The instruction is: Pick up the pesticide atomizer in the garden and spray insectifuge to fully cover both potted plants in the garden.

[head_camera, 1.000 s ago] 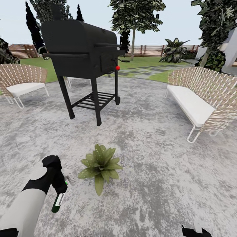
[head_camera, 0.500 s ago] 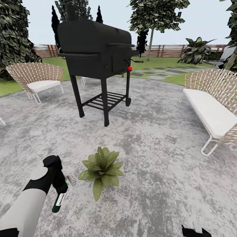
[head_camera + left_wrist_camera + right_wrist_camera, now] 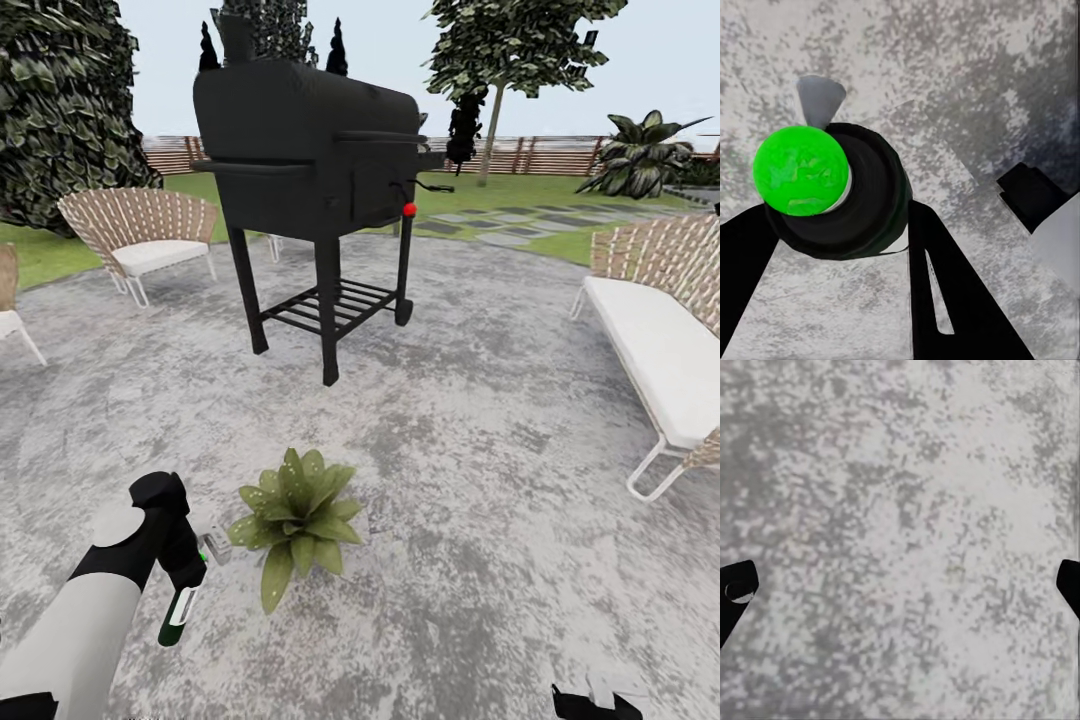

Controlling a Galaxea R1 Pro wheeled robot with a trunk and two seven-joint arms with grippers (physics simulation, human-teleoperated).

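Observation:
My left gripper (image 3: 186,578) is shut on the pesticide atomizer (image 3: 178,612), a slim dark bottle with a white label that hangs below the fingers over the grey stone patio. In the left wrist view the bottle's bright green end (image 3: 801,170) faces the camera, with the black fingers (image 3: 952,292) on either side of its dark body. A potted plant (image 3: 295,508), a low rosette of pointed green leaves, stands on the patio just to the right of the bottle, apart from it. My right gripper (image 3: 900,585) is open over bare stone and peeks in at the head view's lower edge (image 3: 590,705).
A black barbecue grill (image 3: 310,170) on legs stands beyond the plant. A wicker bench (image 3: 665,340) with a white cushion is at the right and a wicker chair (image 3: 140,235) at the left. Lawn, trees and a brown fence (image 3: 540,155) lie behind.
The whole view has swung left: grill and bench have shifted across the picture. The left arm with the atomizer holds the same pose in the view.

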